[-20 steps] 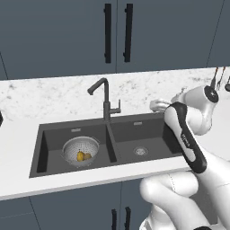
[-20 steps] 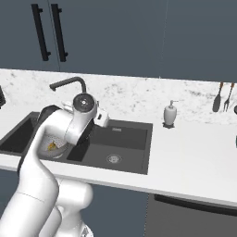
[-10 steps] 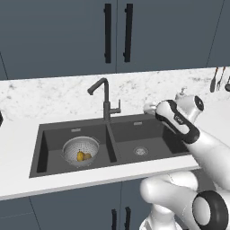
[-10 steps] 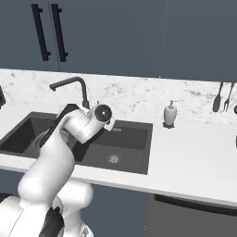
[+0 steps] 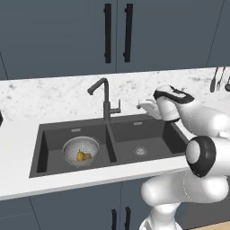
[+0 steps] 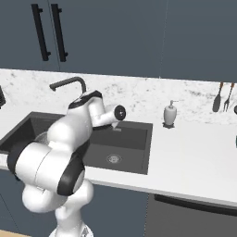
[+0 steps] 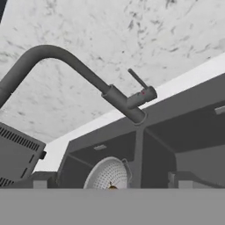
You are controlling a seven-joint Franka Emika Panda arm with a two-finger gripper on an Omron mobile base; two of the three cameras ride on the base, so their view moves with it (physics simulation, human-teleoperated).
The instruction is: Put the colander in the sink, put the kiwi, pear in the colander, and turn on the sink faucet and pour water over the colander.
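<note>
Two basins make up your sink [image 5: 54, 157]; the colander [image 5: 81, 150] sits in the left one holding the pear [image 5: 80, 156], while your gripper [image 5: 143, 106], fingers spread empty, hovers beside the faucet [image 5: 106, 99].

- A white bench [image 5: 54, 179] is running beneath dark cabinets, holding the dark double-basin sink [image 5: 148, 128].
- The sink faucet [image 5: 106, 96] is standing on the sink's back rim behind the divider between the basins.
- A white soap dispenser [image 6: 170, 113] is sitting upright on the bench, right of the sink.
- A dark slotted appliance [image 7: 15, 154] is resting at the bench's left end.
</note>
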